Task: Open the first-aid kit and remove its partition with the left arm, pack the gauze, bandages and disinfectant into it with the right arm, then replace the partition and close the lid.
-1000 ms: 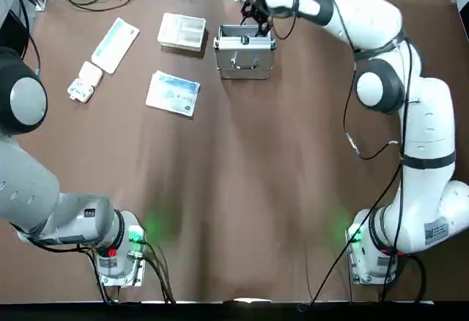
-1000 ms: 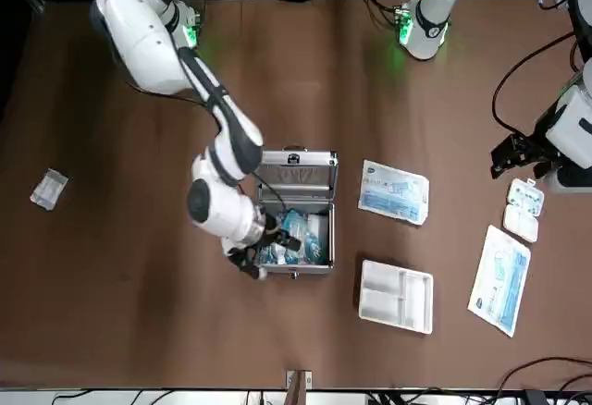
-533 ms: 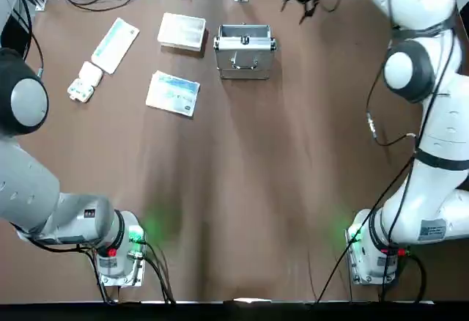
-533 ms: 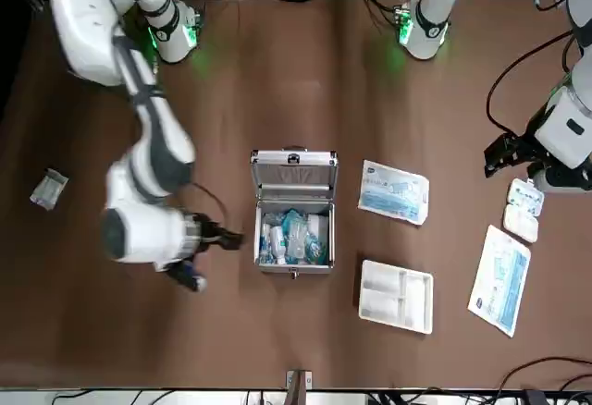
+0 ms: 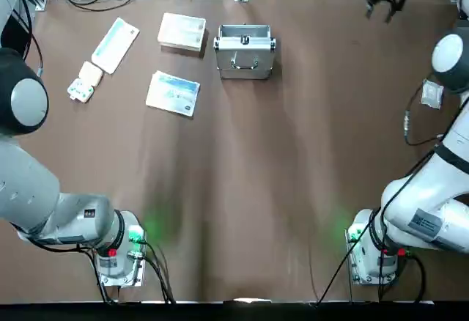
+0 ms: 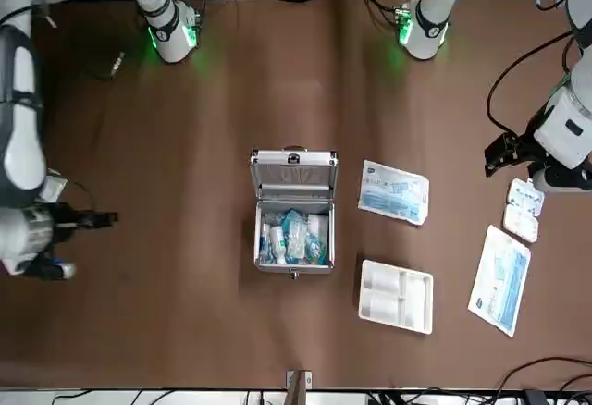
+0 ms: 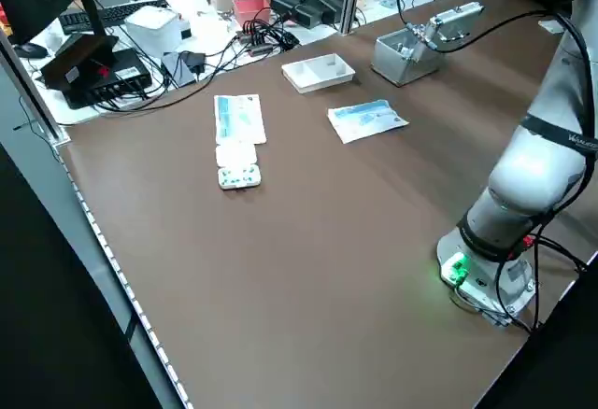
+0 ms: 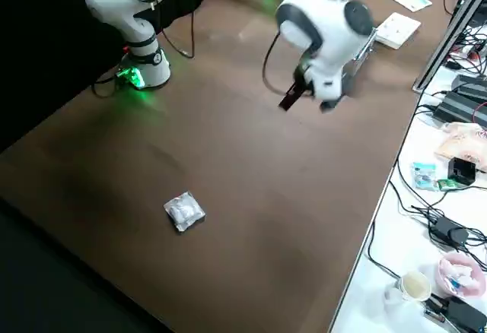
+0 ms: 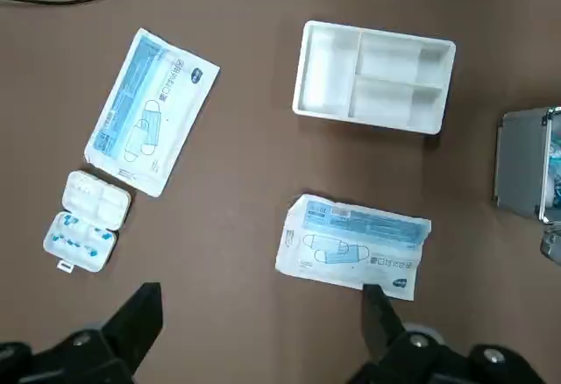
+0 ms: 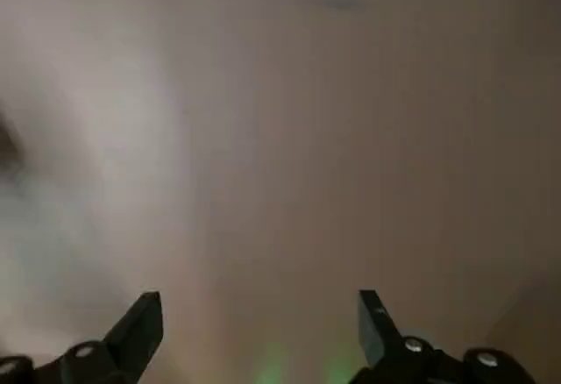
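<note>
Brown sheeting is covering the table (image 5: 242, 189). At left, the left jaws (image 9: 263, 288) are hanging apart; the partition (image 5: 182, 31) is lying far left, likely freeing the open case (image 6: 294, 266) for packing. Far right, the right jaws (image 10: 261, 296) are hovering apart, probably seeking the small packet (image 5: 432, 94) resting nearer.

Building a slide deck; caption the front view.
Open first-aid kit, packed, beside its removed partition; right end effector off to one side.

Broad bare tabletop beside the case (image 6: 294, 264)
</note>
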Action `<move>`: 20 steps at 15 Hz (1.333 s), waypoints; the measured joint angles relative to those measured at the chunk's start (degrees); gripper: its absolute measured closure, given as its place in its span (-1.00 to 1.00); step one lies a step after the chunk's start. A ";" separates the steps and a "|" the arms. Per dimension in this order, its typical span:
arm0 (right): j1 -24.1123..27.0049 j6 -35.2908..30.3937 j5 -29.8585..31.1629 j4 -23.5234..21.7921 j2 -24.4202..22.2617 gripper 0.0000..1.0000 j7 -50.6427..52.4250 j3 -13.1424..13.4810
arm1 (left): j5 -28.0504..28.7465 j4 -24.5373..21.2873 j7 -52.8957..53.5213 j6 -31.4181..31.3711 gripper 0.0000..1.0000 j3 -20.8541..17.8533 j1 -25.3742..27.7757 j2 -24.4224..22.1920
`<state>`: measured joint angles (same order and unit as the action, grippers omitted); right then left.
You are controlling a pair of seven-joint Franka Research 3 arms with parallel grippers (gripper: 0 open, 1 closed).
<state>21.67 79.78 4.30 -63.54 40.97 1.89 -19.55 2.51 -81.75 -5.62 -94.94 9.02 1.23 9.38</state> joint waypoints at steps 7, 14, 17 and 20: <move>11.50 7.26 10.25 -8.34 0.55 -0.97 12.54 0.11 | 0.02 0.00 0.00 0.21 -1.00 -0.01 0.11 0.00; 22.89 15.46 20.10 -19.18 2.23 -0.93 16.00 1.00 | 0.03 0.00 0.02 0.30 -1.00 -0.01 0.15 0.00; 23.90 22.18 23.35 -21.91 2.85 -0.95 16.00 3.42 | 0.03 0.00 0.03 0.38 -1.00 0.00 0.14 0.00; 23.89 26.08 23.37 -22.31 3.51 -0.92 15.98 3.70 | 0.03 0.00 0.03 0.40 -1.00 0.00 0.13 0.00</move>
<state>45.56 105.86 27.67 -85.85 44.47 17.87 -15.85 2.54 -81.75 -5.59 -94.54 9.02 1.36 9.37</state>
